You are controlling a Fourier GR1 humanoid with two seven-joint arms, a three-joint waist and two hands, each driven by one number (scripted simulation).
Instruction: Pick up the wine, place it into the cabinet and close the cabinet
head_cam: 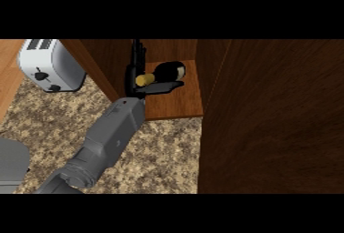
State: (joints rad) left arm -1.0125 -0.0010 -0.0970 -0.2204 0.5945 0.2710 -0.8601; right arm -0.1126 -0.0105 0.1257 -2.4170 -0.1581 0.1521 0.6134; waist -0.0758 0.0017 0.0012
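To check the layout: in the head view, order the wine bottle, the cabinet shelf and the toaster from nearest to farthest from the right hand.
1. Wine bottle, against the right hand.
2. Cabinet shelf, just beneath.
3. Toaster, away on the left.

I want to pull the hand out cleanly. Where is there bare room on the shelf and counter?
Free: the shelf front, between wine and counter; the counter between forearm and cabinet door. Crowded: the shelf's back left, right hand beside wine; toaster at counter's far left.
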